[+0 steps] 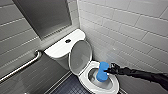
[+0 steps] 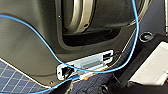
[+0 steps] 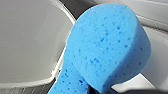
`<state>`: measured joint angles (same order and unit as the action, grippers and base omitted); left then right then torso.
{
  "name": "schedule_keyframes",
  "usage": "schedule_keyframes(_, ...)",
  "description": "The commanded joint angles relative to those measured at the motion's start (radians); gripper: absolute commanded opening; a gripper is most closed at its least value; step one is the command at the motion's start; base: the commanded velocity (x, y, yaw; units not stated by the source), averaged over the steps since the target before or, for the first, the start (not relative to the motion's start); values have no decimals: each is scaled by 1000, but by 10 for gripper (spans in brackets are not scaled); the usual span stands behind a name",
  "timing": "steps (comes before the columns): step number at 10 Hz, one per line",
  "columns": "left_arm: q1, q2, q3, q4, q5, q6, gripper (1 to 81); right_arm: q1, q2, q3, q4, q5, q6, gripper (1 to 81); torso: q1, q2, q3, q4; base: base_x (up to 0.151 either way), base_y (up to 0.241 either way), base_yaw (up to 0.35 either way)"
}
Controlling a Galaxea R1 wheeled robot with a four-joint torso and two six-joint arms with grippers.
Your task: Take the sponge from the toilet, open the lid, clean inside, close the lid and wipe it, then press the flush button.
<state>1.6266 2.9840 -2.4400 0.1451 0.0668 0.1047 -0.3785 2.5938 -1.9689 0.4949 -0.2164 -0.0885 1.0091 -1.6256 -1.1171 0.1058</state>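
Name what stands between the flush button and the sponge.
In the head view, the raised lid stands between the flush button and the sponge, its underside facing the sponge.

White tiled walls point(image 1: 130, 22) meet at a corner; a steel grab bar point(image 1: 22, 66) runs along the left one, below a grey panel point(image 1: 45, 15). Dark blue tiled floor point(image 1: 70, 87).

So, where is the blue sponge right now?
In the head view, the sponge is gripped by the right gripper, with its lower end inside the open bowl of the toilet, just right of the raised lid.
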Motion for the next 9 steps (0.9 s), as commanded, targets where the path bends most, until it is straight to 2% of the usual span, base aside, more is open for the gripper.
schedule_keyframes(1,45,3,13,-10,93,7,811,137,22,24,17,-46,-2,10,63,-97,0,0,0,0,0)
schedule_keyframes(2,45,3,13,-10,93,7,811,143,30,23,11,-46,-2,10,21,-34,0,0,0,0,0)
schedule_keyframes(3,45,4,13,-9,93,7,811,146,41,16,16,-46,-2,10,42,-69,0,0,0,0,0)
schedule_keyframes(5,43,6,13,-9,93,7,811,147,65,-11,13,-46,-2,10,55,-95,-65,0,0,0,0)
schedule_keyframes(6,43,7,13,-9,93,7,811,155,70,-17,11,-46,-2,10,58,-102,-18,0,0,0,0)
schedule_keyframes(9,45,6,13,-10,94,7,811,196,71,-31,4,-46,-2,10,61,-104,-58,0,0,0,0)
